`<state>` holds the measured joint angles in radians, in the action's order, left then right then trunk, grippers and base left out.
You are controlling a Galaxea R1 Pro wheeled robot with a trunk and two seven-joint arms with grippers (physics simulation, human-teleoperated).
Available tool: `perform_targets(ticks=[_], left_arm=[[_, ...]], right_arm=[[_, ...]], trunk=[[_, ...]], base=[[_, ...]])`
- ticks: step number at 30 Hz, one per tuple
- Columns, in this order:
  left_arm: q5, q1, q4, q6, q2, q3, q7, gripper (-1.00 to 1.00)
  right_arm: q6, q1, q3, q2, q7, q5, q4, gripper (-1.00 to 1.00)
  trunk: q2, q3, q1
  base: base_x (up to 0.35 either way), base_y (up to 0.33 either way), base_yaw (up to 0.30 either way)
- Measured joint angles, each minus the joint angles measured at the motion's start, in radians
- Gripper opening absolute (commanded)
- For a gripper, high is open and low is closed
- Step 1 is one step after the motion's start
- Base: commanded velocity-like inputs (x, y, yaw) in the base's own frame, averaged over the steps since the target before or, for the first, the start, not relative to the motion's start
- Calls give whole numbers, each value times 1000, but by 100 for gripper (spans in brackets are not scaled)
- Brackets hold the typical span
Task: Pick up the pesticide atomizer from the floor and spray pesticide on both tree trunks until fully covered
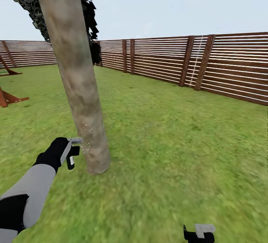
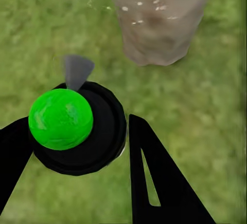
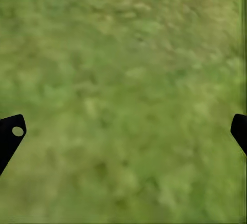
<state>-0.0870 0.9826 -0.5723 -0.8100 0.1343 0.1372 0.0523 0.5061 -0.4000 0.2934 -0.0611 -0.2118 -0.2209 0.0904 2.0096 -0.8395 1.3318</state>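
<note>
One atomizer seemingly spraying trunk.

The tree trunk stands on the lawn before the fence.

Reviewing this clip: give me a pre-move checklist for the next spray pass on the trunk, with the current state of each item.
1. Atomizer held in left gripper: ok, black body between the fingers.
2. Nozzle aimed at trunk: ok, grey tip points toward its base.
3. Spray reaching bark: ok, pale droplets near the base.
4. Trunk fully covered: cannot tell, droplets show low down only.
5. Right gripper clear of the work: ok, open over grass.
</note>
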Motion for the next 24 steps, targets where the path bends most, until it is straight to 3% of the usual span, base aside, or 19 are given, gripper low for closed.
perform_targets(ticks=[9, 13, 15, 24], left_arm=[[-2, -6, 0, 3, 3, 0, 0, -100], [-12, -16, 3, 9, 28, 3, 2, -100], [-13, -20, 14, 10, 49, 2, 3, -100], [-10, -39, 18, 11, 47, 0, 13, -100]], right_arm=[[0, 0, 0, 0, 0, 0, 0, 100], [0, 0, 0, 0, 0, 0, 0, 100], [0, 0, 0, 1, 0, 0, 0, 100], [0, 0, 0, 2, 0, 0, 0, 100]], trunk=[[0, 0, 0], [0, 0, 0], [0, 0, 0], [0, 0, 0]], base=[[0, -276, 0], [0, -276, 24], [0, -276, 225], [6, -276, 242]])
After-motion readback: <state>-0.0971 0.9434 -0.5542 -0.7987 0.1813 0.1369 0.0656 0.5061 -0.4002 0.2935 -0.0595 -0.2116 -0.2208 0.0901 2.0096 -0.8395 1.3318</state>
